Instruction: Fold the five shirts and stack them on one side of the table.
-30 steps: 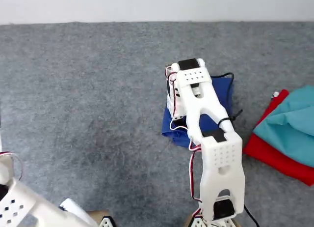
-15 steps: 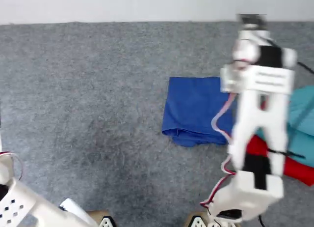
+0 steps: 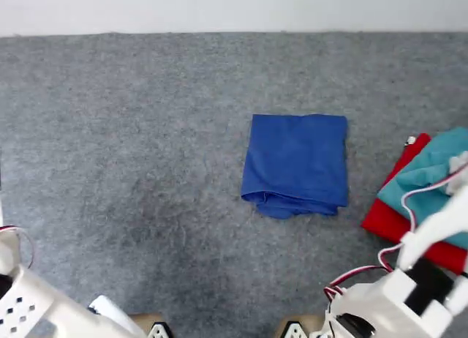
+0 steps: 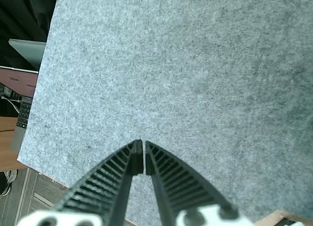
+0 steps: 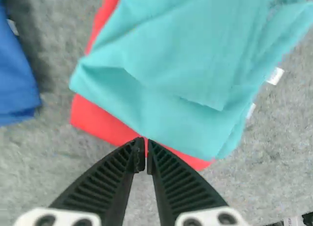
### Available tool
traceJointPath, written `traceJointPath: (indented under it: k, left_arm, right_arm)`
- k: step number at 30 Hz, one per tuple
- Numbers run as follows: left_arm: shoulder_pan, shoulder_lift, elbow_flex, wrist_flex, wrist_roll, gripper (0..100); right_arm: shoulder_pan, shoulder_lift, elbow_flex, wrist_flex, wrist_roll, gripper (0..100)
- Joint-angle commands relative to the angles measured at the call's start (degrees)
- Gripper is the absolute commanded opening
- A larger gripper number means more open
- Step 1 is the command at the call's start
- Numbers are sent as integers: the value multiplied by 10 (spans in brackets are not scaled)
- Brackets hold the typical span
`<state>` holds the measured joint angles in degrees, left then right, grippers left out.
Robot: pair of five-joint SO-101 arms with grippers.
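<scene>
From above, the grey felt desk (image 3: 131,133) runs back to a white wall (image 3: 219,9), and its whole left half and far strip lie bare. A blue shirt (image 3: 296,164) sits folded into a rectangle a little right of centre, its near edge rumpled. At the desk's right edge a teal shirt (image 3: 439,181) lies crumpled on top of a red shirt (image 3: 384,222), with a strip of bare felt between them and the blue one. The left arm (image 3: 29,301) sits at the near left corner, the right arm (image 3: 409,294) at the near right. At the left wrist, the left gripper (image 4: 144,155) has its jaws pressed together on nothing, over bare felt close to a desk edge. At the right wrist, the right gripper (image 5: 145,155) is likewise closed and empty, its tips over the red shirt's (image 5: 98,121) border, the teal shirt (image 5: 195,79) just beyond and a corner of the blue shirt (image 5: 14,89) off to the side.
</scene>
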<state>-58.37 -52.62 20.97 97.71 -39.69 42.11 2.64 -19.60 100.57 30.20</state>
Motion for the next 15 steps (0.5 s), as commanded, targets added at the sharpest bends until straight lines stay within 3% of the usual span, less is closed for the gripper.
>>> traceJointPath:
  k: [1, 15]
  left_arm:
    - [3, -2, -1, -10, -4, 15]
    - [3, -4, -1, -6, -4, 15]
  right_arm:
    - [17, 15, -1, 1, 28, 9]
    - [-5, 178, -4, -235, 27, 9]
